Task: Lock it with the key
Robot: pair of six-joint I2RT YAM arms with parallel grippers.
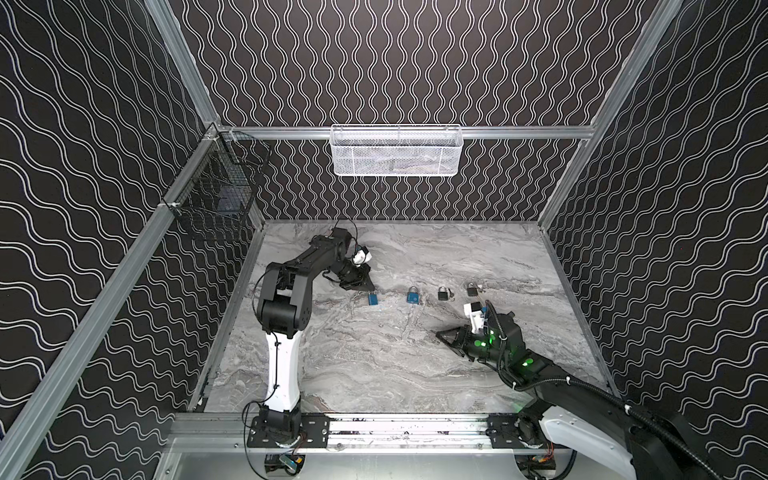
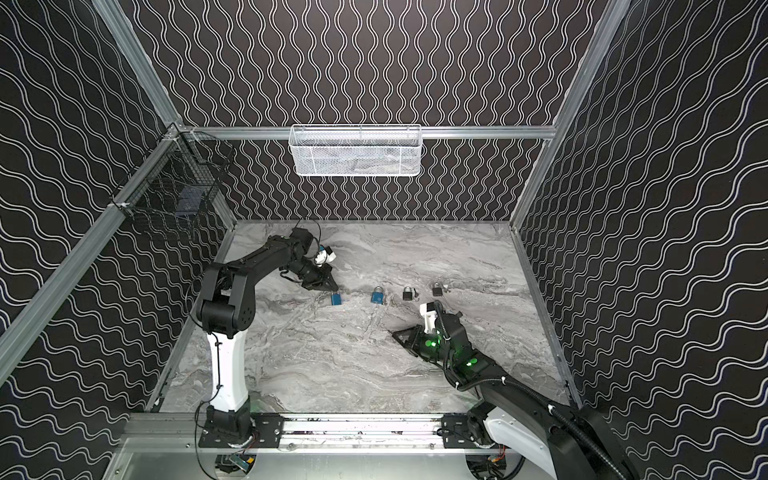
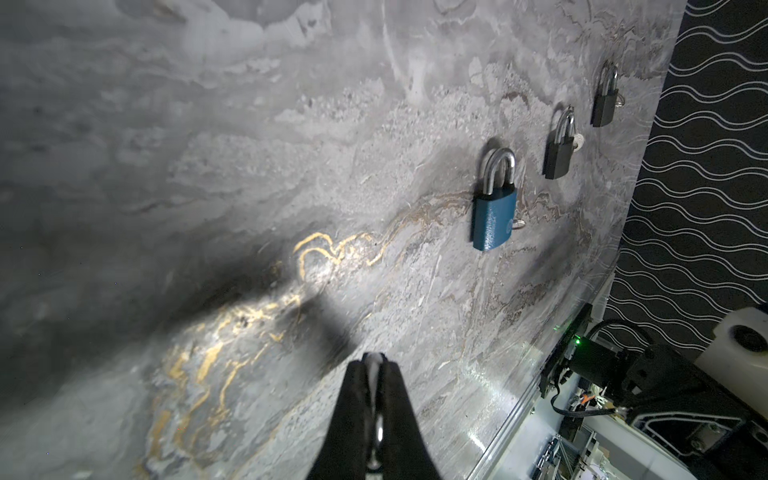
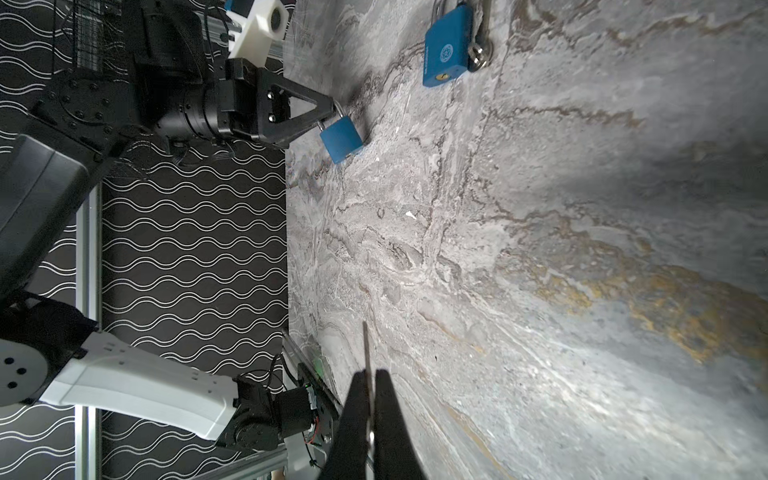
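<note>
My left gripper (image 1: 371, 286) (image 2: 334, 286) (image 3: 374, 361) (image 4: 330, 112) is shut on the silver shackle (image 3: 377, 419) of a blue padlock (image 1: 372, 298) (image 2: 336, 298) (image 4: 341, 139). The padlock's body hangs just past the fingertips, low over the marble table. My right gripper (image 1: 438, 333) (image 2: 392, 333) (image 4: 371, 374) is shut on a thin metal key (image 4: 365, 345). The key's blade sticks out beyond the tips. The right gripper sits right of and nearer than the held padlock, well apart from it and pointing towards it.
A second blue padlock (image 1: 412, 296) (image 3: 494, 220) (image 4: 446, 52) and two black padlocks (image 1: 444, 294) (image 1: 471, 289) lie in a row right of the held one. A white mesh basket (image 1: 396, 150) hangs on the back rail. A black wire basket (image 1: 220, 187) hangs at the left corner.
</note>
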